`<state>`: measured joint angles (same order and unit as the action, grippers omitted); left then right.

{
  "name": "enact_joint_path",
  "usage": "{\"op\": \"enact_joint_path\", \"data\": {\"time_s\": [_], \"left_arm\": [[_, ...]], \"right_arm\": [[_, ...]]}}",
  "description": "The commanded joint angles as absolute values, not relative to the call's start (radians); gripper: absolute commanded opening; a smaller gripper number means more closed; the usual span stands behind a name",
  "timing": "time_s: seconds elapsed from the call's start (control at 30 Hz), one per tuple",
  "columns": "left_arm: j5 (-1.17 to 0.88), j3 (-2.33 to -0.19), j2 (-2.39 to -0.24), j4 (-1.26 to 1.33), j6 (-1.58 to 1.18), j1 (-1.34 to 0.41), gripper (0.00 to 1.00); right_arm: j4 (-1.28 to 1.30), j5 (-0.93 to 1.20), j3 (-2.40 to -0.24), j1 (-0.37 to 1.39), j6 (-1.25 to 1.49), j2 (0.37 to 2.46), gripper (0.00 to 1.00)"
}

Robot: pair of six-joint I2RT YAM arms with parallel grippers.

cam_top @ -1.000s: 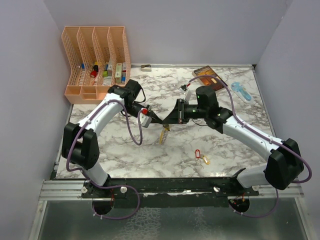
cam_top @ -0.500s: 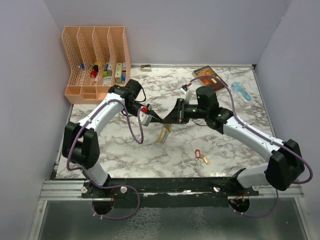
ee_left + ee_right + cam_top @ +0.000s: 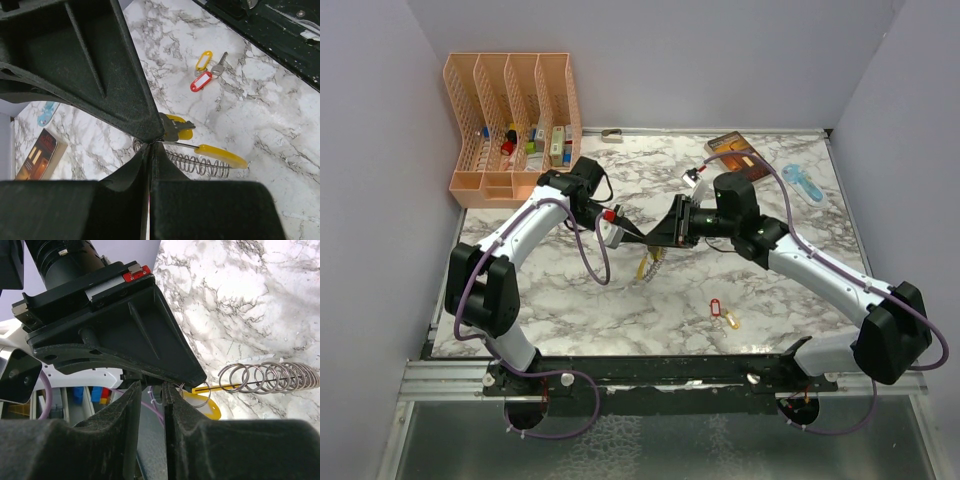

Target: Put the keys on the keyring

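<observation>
Silver coil: the keyring dangles beneath the touching tips, barely shifted this last second.
Left gripper: clamped on its wire.
Right gripper: opening, with nothing held.
Meaning: threading looks unfinished; spare keys wait nearer.

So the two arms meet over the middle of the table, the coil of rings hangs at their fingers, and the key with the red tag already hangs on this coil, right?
No. The key with the red tag lies on the table, apart from the coil of rings, nearer the front edge. The top view shows this; the rest is right.
</observation>
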<state>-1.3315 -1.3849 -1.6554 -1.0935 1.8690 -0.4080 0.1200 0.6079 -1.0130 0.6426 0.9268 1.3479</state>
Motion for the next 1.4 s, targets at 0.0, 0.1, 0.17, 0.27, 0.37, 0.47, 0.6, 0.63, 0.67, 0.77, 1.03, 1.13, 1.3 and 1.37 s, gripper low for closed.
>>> {"op": "enact_joint_path", "data": {"time_s": [0.0,0.1,0.17,0.27,0.37,0.47,0.6,0.63,0.67,0.77,1.03,1.13,1.3,1.37], "left_arm": [[-1.411,-1.392,-1.666,-1.061,1.842,-0.414,0.0],[-1.418,-1.395,-1.671,-1.053,1.836,-0.413,0.0],[-1.425,-1.399,-1.676,-1.051,1.835,-0.413,0.0],[-1.436,-1.407,-1.684,-1.053,1.835,-0.413,0.0],[-1.447,-1.413,-1.689,-1.054,1.836,-0.413,0.0],[-1.461,-1.413,-1.69,-1.061,1.847,-0.413,0.0],[-1.483,-1.423,-1.712,-1.113,1.907,-0.412,0.0],[-1.493,-1.43,-1.728,-1.143,1.936,-0.411,0.0],[-1.504,-1.44,-1.74,-1.181,1.982,-0.411,0.0],[-1.55,-1.491,-1.801,-1.397,2.188,-0.41,0.0],[-1.618,-1.483,-1.809,-1.407,2.224,-0.405,0.0],[-1.654,-1.48,-1.799,-1.407,2.233,-0.402,0.0],[-1.675,-1.479,-1.807,-1.407,2.243,-0.402,0.0],[-1.676,-1.477,-1.808,-1.407,2.249,-0.402,0.0]], "right_arm": [[0.128,0.571,-1.053,0.662,0.951,1.317,0.26],[0.165,0.551,-1.064,0.668,0.949,1.312,0.28],[0.175,0.543,-1.068,0.67,0.951,1.306,0.39],[0.179,0.531,-1.073,0.673,0.959,1.296,0.43],[0.196,0.518,-1.083,0.675,0.959,1.285,0.44],[0.208,0.509,-1.082,0.675,0.961,1.271,0.46],[0.208,0.512,-1.074,0.674,0.97,1.264,0.47],[0.207,0.514,-1.073,0.674,0.971,1.263,0.47],[0.207,0.512,-1.073,0.675,0.973,1.261,0.47],[0.209,0.498,-1.074,0.675,0.977,1.255,0.49],[0.219,0.486,-1.075,0.674,0.987,1.257,0.51],[0.184,0.488,-1.062,0.677,1.011,1.256,0.57],[0.107,0.461,-1.014,0.683,1.067,1.24,0.6],[0.09,0.452,-1.004,0.69,1.088,1.239,0.6]]}}
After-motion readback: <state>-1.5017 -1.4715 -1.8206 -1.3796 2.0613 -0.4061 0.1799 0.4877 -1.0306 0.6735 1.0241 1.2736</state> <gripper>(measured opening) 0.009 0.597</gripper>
